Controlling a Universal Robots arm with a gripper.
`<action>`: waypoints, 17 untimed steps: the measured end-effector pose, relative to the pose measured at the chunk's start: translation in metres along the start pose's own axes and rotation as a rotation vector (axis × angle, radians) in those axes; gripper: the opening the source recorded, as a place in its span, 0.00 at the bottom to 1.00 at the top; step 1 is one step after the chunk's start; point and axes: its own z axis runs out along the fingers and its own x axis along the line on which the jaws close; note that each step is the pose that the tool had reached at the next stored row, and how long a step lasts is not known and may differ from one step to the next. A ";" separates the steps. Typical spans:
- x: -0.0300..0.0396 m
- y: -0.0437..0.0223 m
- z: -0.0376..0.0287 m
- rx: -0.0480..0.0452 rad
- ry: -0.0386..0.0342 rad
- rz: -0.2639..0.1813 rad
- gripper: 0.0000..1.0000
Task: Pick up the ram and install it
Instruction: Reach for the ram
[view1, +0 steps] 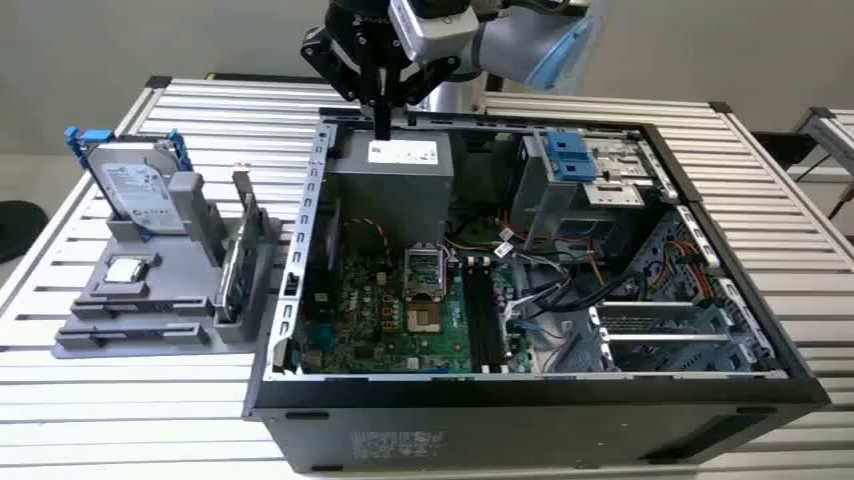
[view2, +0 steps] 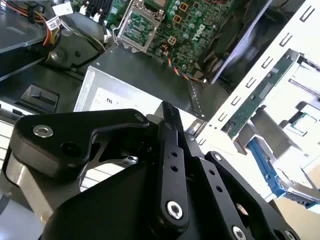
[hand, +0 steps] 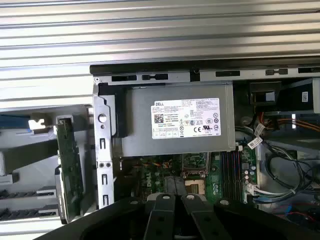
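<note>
My gripper (view1: 383, 130) hangs over the back edge of the open computer case (view1: 296, 250), above the grey power supply (view1: 394, 175). Its black fingers meet in one tip with nothing seen between them, and they show in both wrist views (view2: 167, 111) (hand: 178, 198). A thin dark stick (view1: 246, 205), apparently the ram, stands on edge in the grey rack (view1: 134, 310) at the exterior view's left, apart from the gripper. The motherboard's black slots (view1: 481, 320) (hand: 230, 165) lie beside the processor socket (view1: 422, 275).
The rack also holds a silver hard drive in a blue frame (view1: 134, 180) and a green card with a metal bracket (hand: 70, 165). Loose cables (view1: 561, 285) and a blue drive bay (view1: 567, 155) crowd the case's right side. The slatted metal table (view1: 107, 400) surrounds everything.
</note>
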 end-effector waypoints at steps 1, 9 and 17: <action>0.0000 0.0000 0.0000 0.0000 0.0000 0.000 0.00; 0.0000 0.0000 0.0000 0.0000 0.0000 0.000 0.00; 0.0000 0.0000 0.0000 0.0000 0.0000 0.000 0.00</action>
